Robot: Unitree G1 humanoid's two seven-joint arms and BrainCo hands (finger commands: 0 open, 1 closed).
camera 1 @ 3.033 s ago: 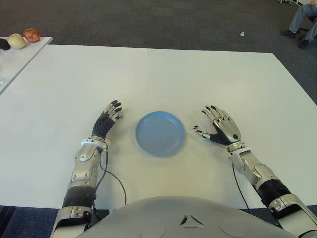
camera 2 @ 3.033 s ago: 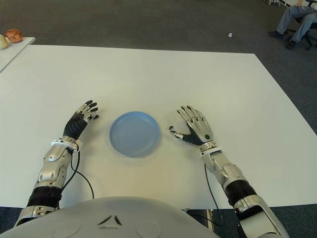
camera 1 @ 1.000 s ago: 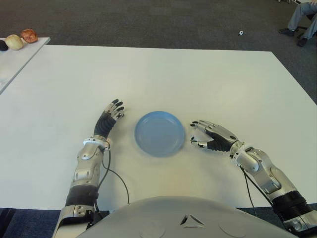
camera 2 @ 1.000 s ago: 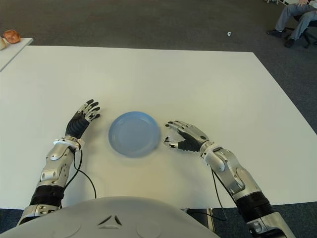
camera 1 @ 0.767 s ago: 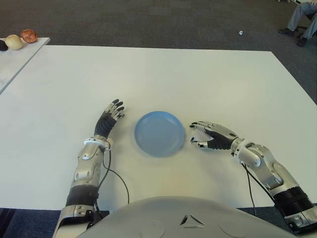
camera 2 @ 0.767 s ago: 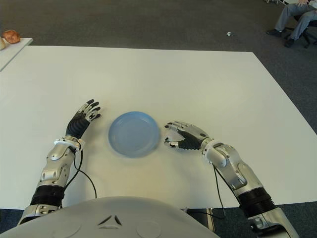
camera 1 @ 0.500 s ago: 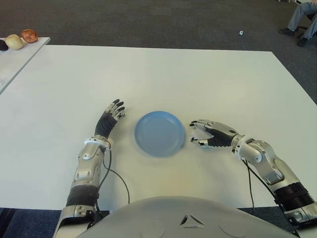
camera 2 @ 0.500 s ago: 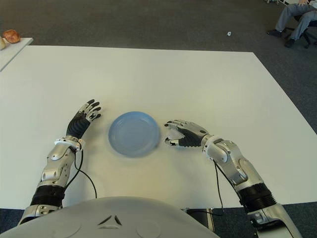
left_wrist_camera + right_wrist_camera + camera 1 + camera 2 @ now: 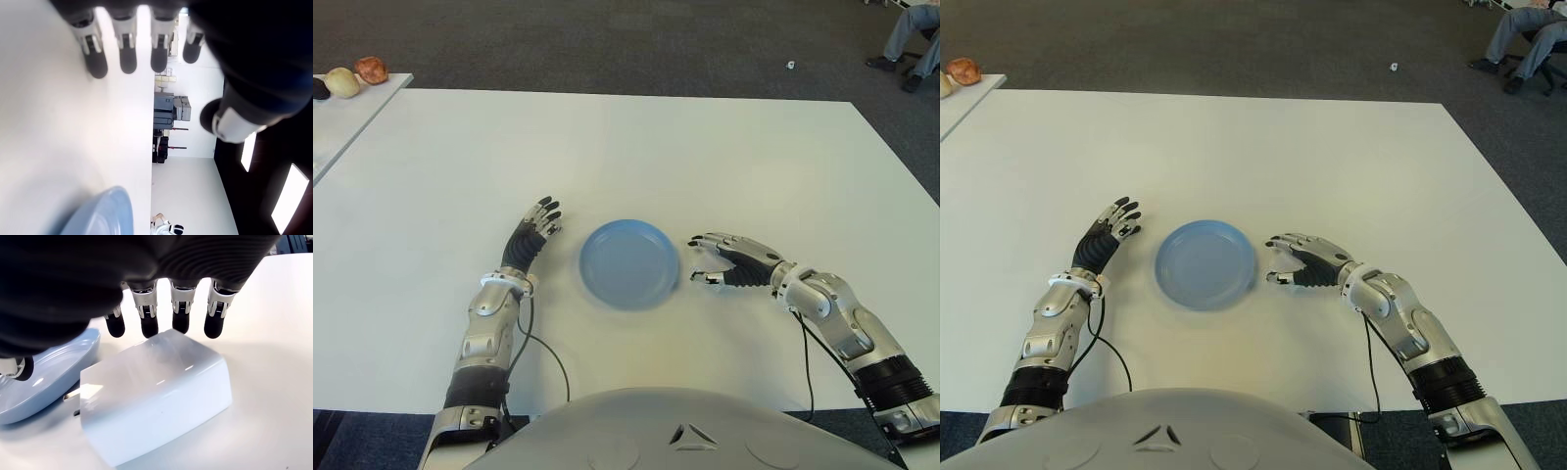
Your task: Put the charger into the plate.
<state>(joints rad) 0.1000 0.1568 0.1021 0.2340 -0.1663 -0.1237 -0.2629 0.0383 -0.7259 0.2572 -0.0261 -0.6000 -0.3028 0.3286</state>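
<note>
Right hand hovered palm-down over white boxy plastic charger, fingers spread, nothing gripped. Charger sat on white table, just right of round blue plate rim, prongs toward plate. You wanted fingers across long sides, lift clear of rim. Left hand idle beside plate's left, fingers relaxed straight.

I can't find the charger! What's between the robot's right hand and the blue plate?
The white charger lies on the table just under the right hand's fingers, beside the blue plate. The right wrist view shows it.
</note>
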